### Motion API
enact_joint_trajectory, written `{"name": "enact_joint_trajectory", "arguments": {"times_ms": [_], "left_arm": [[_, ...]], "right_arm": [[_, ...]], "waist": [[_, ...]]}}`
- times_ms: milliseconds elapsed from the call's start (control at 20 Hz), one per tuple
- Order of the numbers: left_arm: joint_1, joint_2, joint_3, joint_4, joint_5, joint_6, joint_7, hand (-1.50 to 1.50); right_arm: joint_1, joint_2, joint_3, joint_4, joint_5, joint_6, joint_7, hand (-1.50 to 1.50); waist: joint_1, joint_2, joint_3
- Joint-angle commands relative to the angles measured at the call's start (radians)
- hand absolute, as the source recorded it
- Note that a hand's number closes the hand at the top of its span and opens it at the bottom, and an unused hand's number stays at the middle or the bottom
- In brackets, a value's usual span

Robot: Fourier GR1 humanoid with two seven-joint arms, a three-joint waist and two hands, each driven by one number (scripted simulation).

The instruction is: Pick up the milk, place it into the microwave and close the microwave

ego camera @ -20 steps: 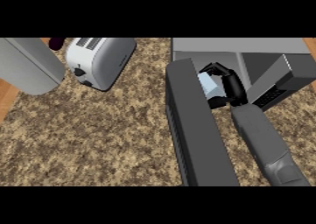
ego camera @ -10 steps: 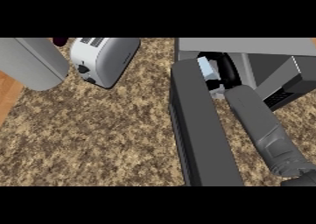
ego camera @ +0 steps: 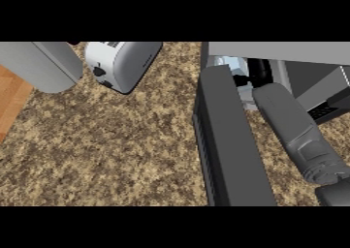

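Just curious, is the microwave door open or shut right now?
Open: the microwave door swings out over the counter, and the right hand reaches inside with the milk.

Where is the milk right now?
In the head view the milk sits at upper right, inside the microwave opening, just behind the open door, with the right hand beside it.

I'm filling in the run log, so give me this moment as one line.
stage: placing | right hand: inside microwave, on milk | door: open | left hand: out of view | toaster: untouched
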Motion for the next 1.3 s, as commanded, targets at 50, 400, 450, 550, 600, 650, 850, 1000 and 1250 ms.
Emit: {"name": "enact_joint_trajectory", "arguments": {"times_ms": [50,400,450,550,600,650,850,1000,1250], "left_arm": [[-0.033,0.016,0.000,0.023,-0.009,-0.003,-0.002,-1.50],[-0.066,0.021,-0.013,0.046,-0.012,0.001,0.005,-1.50],[-0.054,0.021,-0.024,0.045,-0.011,-0.023,-0.002,-1.50],[-0.051,0.023,-0.015,0.073,-0.013,-0.030,-0.013,-1.50],[-0.051,0.016,-0.013,0.063,-0.032,-0.026,-0.025,-1.50],[-0.080,0.044,-0.007,0.072,-0.031,-0.020,-0.009,-1.50],[-0.086,0.043,-0.002,0.083,-0.063,-0.015,-0.020,-1.50],[-0.117,0.051,-0.002,0.105,-0.072,-0.004,-0.020,-1.50],[-0.101,0.060,-0.045,0.105,-0.081,-0.055,-0.014,-1.50]], "right_arm": [[-0.024,-0.029,0.011,0.033,0.037,-0.121,-0.030,1.50],[-0.013,-0.046,0.051,0.083,0.097,-0.268,-0.047,1.50],[-0.017,-0.085,0.051,0.099,0.096,-0.203,-0.034,1.50],[-0.022,-0.082,0.045,0.120,0.097,-0.278,0.012,1.50],[-0.009,-0.105,0.046,0.136,0.101,-0.318,0.033,-1.50],[-0.035,-0.096,0.049,0.141,0.106,-0.356,0.067,-1.50],[-0.017,-0.110,0.074,0.154,0.131,-0.406,0.124,-1.50],[0.002,-0.102,0.078,0.113,0.134,-0.302,0.031,-1.50],[-0.025,-0.090,0.076,0.106,0.133,-0.249,0.012,-1.50]], "waist": [[0.021,0.014,0.001],[0.043,0.030,0.002],[0.053,0.034,0.002],[0.065,0.035,0.000],[0.057,0.030,0.000],[0.059,0.037,0.000],[0.061,0.036,0.003],[0.047,0.039,0.005],[0.059,0.034,0.005]]}}
